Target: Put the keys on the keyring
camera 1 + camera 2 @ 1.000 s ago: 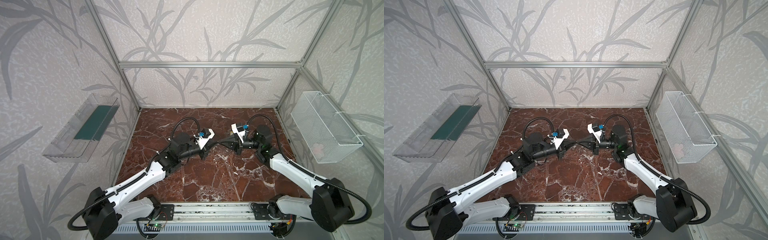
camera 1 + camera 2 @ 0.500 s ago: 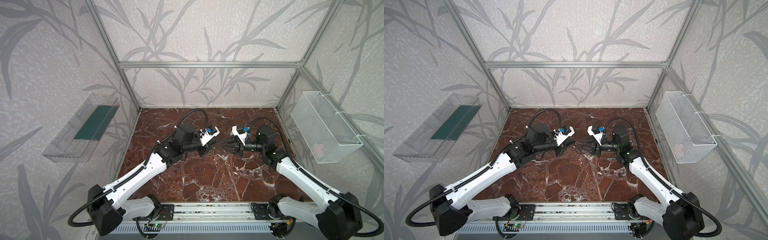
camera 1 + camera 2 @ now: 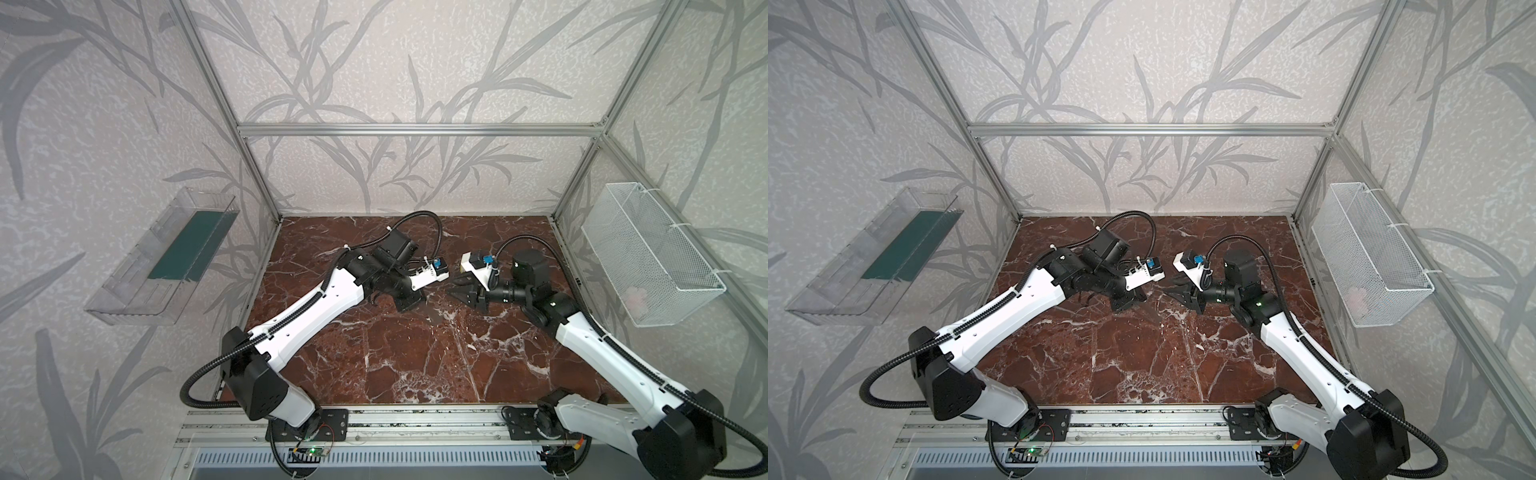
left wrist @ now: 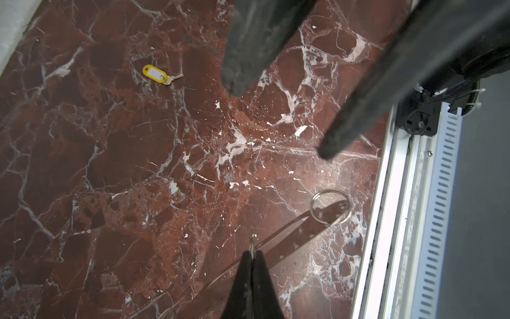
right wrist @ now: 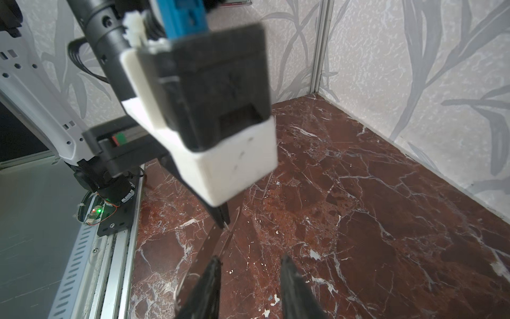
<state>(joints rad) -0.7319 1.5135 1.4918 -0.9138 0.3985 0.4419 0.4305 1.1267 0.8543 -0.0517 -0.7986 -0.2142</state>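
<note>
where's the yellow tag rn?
Left wrist view: the yellow tag lies on the marble table, a small silver key at one end, apart from the left gripper.

You've got a red-brown marble tabletop [image 3: 415, 353] with white veins. On that tabletop: a small yellow plastic tag [image 4: 154, 72] with a white window, and a thin silver metal ring [image 4: 330, 206]. Around the tabletop it's pale grey wallpaper [image 3: 374, 62] with darker grey leaf shapes. The clear plastic wall tray [image 3: 137, 291] has a dark green liner [image 3: 187, 245], the wire mesh basket [image 3: 648, 253] is white, your arms [image 3: 316, 307] are white and black.
</note>
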